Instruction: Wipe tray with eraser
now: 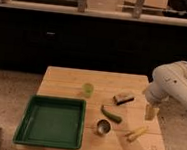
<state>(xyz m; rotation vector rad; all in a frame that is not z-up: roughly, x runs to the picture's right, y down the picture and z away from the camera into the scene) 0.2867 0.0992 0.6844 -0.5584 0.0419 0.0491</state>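
The dark-green tray (pixel 52 121) sits on the front left of the wooden table and holds nothing. The eraser (pixel 123 98), a small tan block with a dark face, lies right of the table's centre. My gripper (pixel 150 112) hangs from the white arm (pixel 174 85) over the table's right side. It is to the right of the eraser and slightly nearer the front, apart from it, open, with nothing in it.
A small green cup (pixel 88 89) stands behind the tray. A green curved vegetable (pixel 111 113), a metal cup (pixel 102 126) and a yellow corn-like stick (pixel 137 133) lie between the tray and the table's right edge. A dark counter front runs behind the table.
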